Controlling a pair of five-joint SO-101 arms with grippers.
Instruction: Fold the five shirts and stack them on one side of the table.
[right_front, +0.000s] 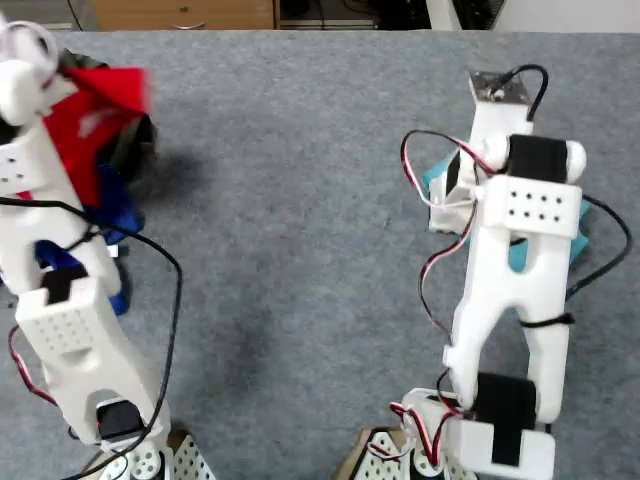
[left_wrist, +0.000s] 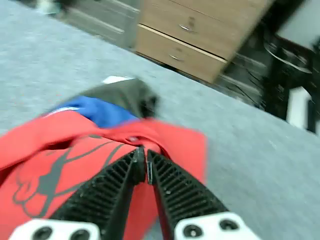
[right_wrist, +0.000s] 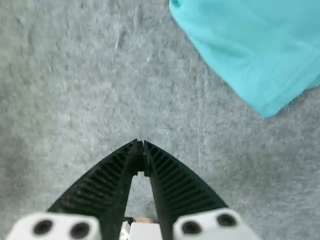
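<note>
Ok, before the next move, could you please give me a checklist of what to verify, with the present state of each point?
1. Grip of the left pincer on the red shirt: ok, shut on the cloth.
2. The red shirt free of the blue shirt and the dark shirt beneath: cannot tell, they lie right against it.
3. The right pincer empty: ok, shut with nothing in it, above the bare table.
4. The teal shirt apart from the right pincer: ok, it lies beside it.
5. The blue and dark shirts folded: not ok, a crumpled heap.
</note>
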